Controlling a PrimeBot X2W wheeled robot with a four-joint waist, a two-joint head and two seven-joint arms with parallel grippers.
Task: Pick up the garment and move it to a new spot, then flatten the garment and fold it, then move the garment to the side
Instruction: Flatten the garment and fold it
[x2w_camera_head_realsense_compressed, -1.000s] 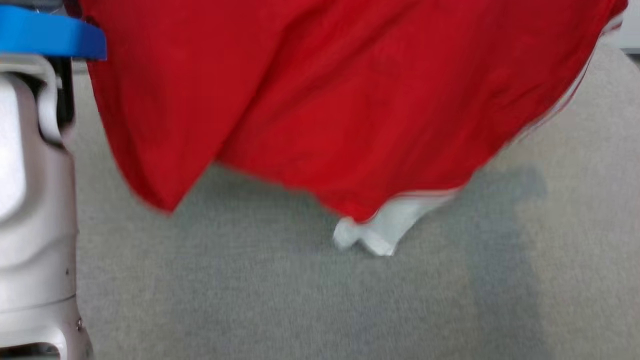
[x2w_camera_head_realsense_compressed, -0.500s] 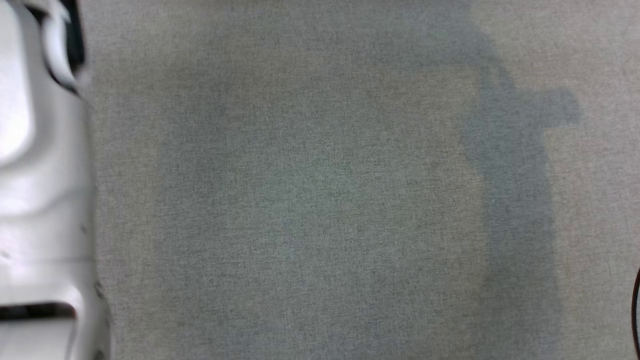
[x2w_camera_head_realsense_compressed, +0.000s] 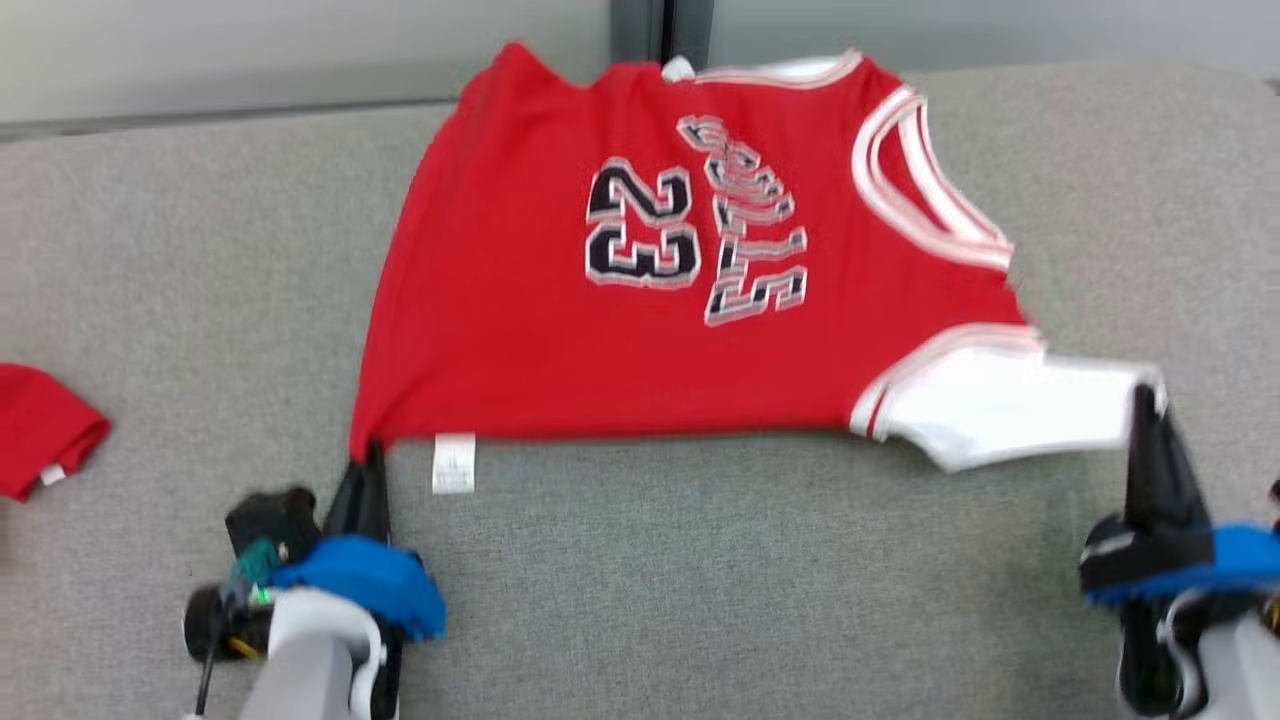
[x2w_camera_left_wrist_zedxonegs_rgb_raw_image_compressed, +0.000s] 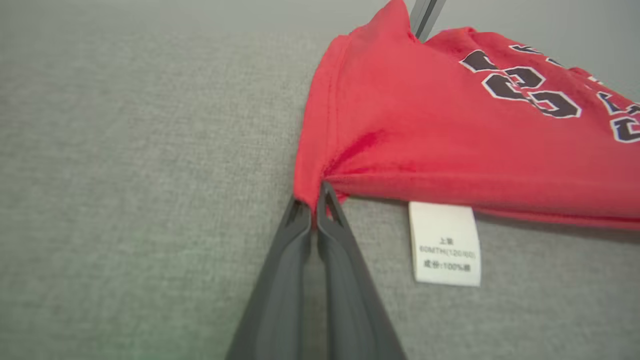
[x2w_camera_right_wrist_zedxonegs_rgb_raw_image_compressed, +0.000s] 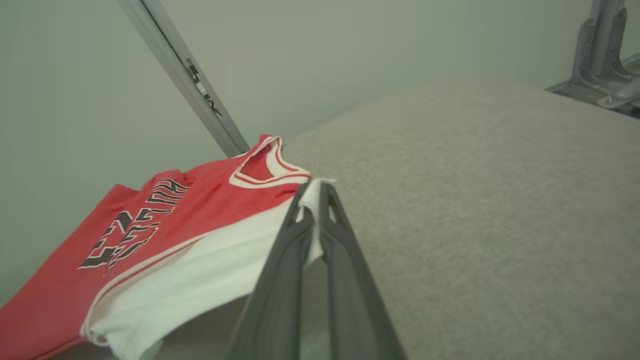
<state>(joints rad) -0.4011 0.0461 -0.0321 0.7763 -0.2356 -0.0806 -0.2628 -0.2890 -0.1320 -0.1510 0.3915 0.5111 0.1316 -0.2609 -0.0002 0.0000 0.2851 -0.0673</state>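
Grips jersey (x2w_camera_head_realsense_compressed: 500, 330) by red hem corner (x2w_camera_left_wrist_zedxonegs_rgb_raw_image_compressed: 312, 182) in closed left jaws and by white sleeve (x2w_camera_head_realsense_compressed: 1000, 415) in closed right jaws; stretches it flat across counter (x2w_camera_head_realsense_compressed: 700, 600), presumably to remove wrinkles

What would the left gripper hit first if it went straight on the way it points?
The red jersey: the left gripper is shut on its hem corner, so more of that cloth lies directly ahead.
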